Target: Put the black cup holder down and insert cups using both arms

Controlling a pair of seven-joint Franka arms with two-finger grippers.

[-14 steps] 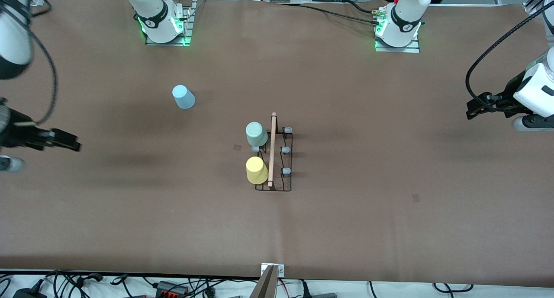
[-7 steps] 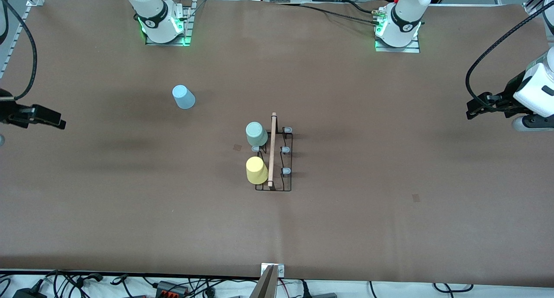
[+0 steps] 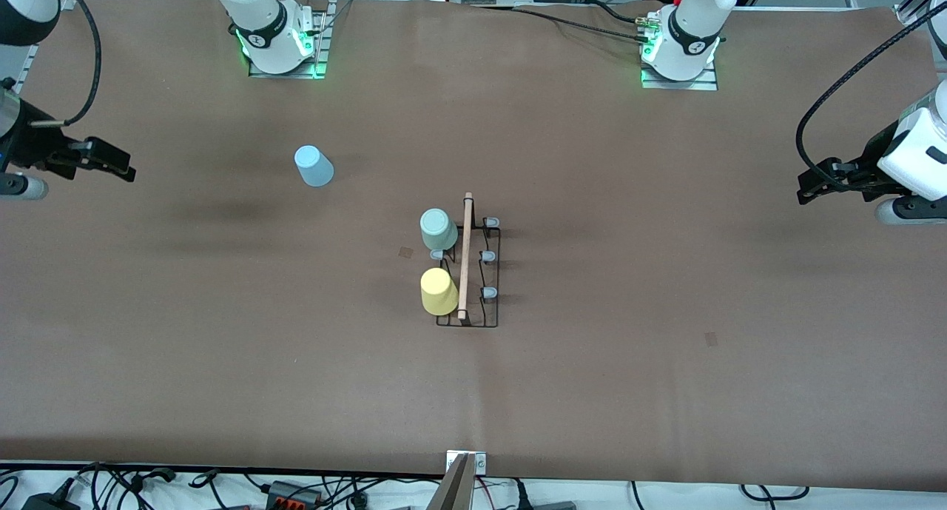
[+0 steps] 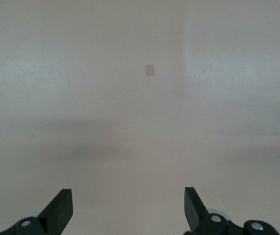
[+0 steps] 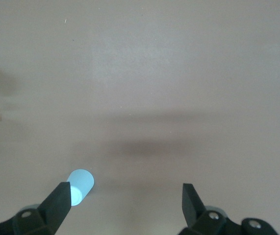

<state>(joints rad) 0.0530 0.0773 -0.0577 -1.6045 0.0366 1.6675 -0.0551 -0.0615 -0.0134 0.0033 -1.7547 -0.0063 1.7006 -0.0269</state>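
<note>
The black cup holder with its wooden rod handle stands mid-table. A pale green cup and a yellow cup sit upside down on its pegs on the side toward the right arm's end. The light blue cup stands upside down on the table, farther from the front camera, toward the right arm's end. It also shows in the right wrist view. My right gripper is open and empty, up over that end of the table. My left gripper is open and empty over the left arm's end.
The brown table is bare around the holder. Two small patches lie on it. The bases of two other arms stand along the edge farthest from the front camera. Cables run along the near edge.
My right gripper has swung over its end of the table, away from the front camera. The left arm, the holder and the cups have not moved.
</note>
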